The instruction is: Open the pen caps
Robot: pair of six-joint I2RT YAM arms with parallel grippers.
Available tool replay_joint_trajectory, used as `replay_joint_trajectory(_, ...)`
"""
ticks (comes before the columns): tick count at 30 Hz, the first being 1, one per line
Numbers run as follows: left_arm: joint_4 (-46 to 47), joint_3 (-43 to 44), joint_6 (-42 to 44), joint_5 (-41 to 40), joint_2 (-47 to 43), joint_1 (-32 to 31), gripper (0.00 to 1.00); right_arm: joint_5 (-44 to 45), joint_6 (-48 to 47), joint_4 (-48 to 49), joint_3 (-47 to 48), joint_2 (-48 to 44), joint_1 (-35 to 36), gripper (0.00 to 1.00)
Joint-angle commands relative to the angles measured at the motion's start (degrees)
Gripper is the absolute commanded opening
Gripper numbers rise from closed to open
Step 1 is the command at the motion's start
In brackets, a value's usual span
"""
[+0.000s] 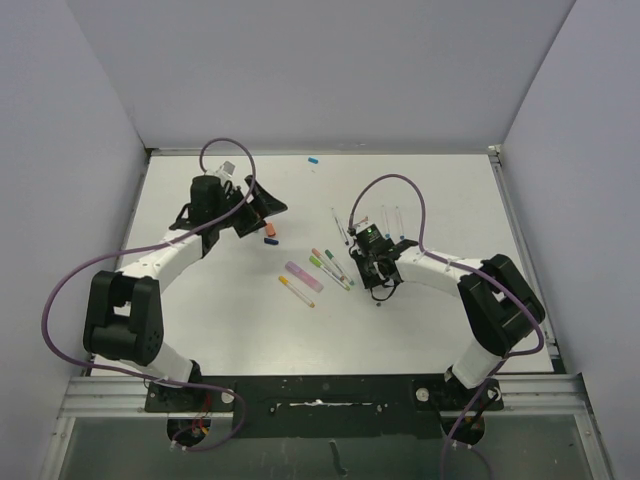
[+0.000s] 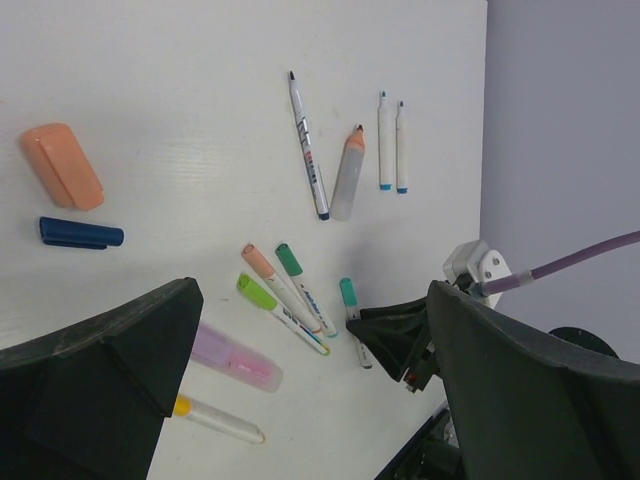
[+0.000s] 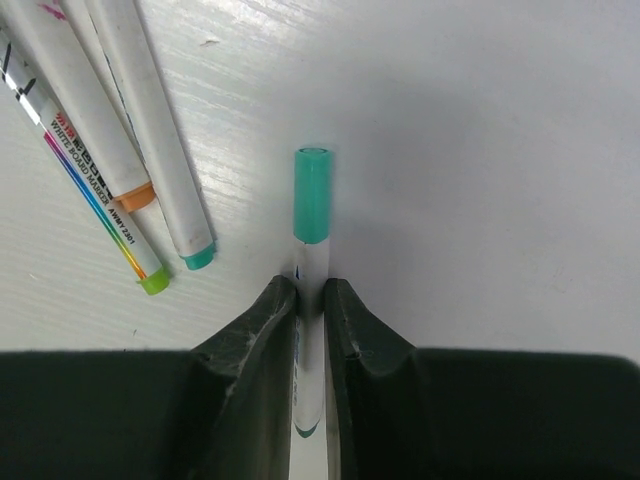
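- Left arm (image 1: 170, 262) is stretched forward, elbow bent; left claw (image 1: 258, 212) stands spread wide, holding nothing.
- Right arm (image 1: 440, 268) folds inward; right claw (image 3: 311, 295) pinches a teal-capped pen (image 3: 311, 250).

Two white-and-black arms trailing purple cables.
Left arm (image 1: 170, 257) at eight o'clock, right arm (image 1: 440, 268) at four: white links, chunky black joints, black wedge fingers (image 3: 250, 340), a purple cable (image 1: 226, 140) looping alongside each.

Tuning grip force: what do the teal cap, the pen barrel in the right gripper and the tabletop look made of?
Teal cap: likely moulded plastic, satin; even colour, crisp rim.
Pen barrel, clamped by the right gripper: white plastic, slightly glossy, with print.
Tabletop: white, matte, faint streaky grain; painted or laminated board, cannot tell which.
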Motion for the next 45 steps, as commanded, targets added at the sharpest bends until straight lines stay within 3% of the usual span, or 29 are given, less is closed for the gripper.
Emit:
replay_joint_trajectory(1, 1.24, 3.84, 0.88, 0.08, 1.16, -2.25, 0.98, -0.85, -0.12, 0.25, 0.07, -0.33, 0.23, 0.04)
replay_joint_trajectory(8, 2.61, 3.64, -0.26, -2.03, 3.06, -8.21, 0.97, 0.70, -3.12, 2.48, 4.92, -3.38, -0.34, 0.00)
replay_joint_trajectory(13, 5.51, 3.32, -1.97, -1.58, 4.85, -10.62, 0.95, -3.40, -5.27, 7.30, 8.87, -4.81, -0.27, 0.00)
replay_joint_trajectory(23, 6.31, 4.34, -2.41, -1.72, 6.51, -11.86, 0.94, -14.46, -5.73, 12.01, 17.45, -0.32, 0.04, 0.00)
replay_joint_trajectory(36, 8.65, 5.28, -3.92, -1.98, 7.96, -12.13, 0.91, -19.51, -6.05, 11.92, 22.02, 3.65, 1.73, 0.00)
replay_joint_trajectory(40, 9.47, 5.49, -4.34, -1.53, 8.64, -12.13, 0.85, -20.26, -6.10, 13.27, 21.46, 3.36, 2.55, 0.00)
replay_joint_trajectory(45, 12.02, 4.62, -5.65, -0.38, 9.19, -12.13, 0.69, -20.69, -6.05, 14.04, 21.44, 3.34, 3.11, 0.00)
